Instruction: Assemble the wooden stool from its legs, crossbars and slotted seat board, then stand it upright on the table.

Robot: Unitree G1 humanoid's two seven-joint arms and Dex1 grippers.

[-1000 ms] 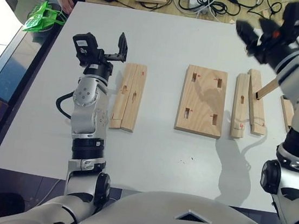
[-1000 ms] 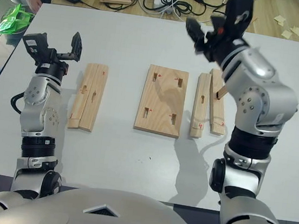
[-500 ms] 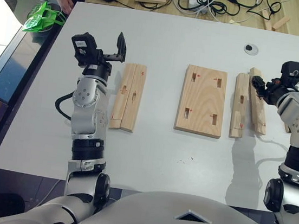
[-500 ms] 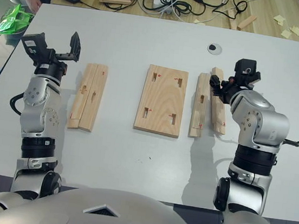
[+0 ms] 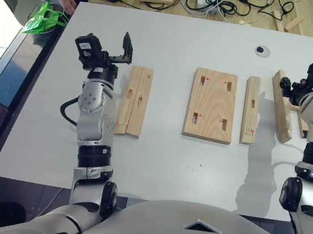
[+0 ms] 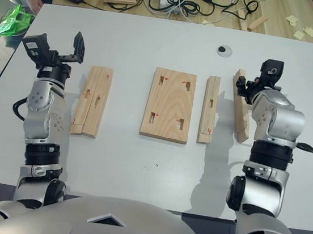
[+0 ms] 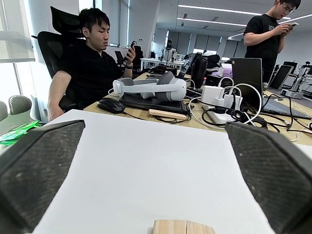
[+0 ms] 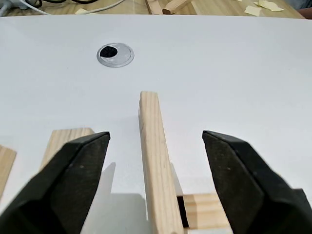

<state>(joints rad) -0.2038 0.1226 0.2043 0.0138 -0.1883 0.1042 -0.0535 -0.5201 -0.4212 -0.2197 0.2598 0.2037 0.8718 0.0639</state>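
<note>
**Visitor:** Start on your left. What is that pincer doing?

**Me:** My left pincer [image 5: 108, 53] is up over the table [image 5: 156, 162], near its left edge. It is spread wide, with nothing between its fingers [image 7: 41, 165]. Just to its right lies a pair of slotted slats [image 5: 134, 100], flat and touching along their long sides.

**Visitor:** And the seat board?

**Me:** The slotted seat board [image 5: 211, 105] lies flat in the middle of the table with four slots showing, well apart from the pair. Just right of it a single slat [image 5: 251, 110] lies flat, parallel to the board's edge, with a narrow gap between them.

**Visitor:** The right side?

**Me:** My right pincer [image 8: 156, 141] is spread too, low near the table's right edge. An angled slat [image 5: 281, 106] stands on its narrow edge between the fingers [image 8: 78, 170] — there is a gap on each side, so neither finger touches it. It slants away from the single slat. Close to my wrist it meets a short wooden block [image 8: 207, 210]; whether it rests on the block I cannot tell. Beyond its far end a round grey cable port [image 5: 262, 50] sits in the table.
</note>
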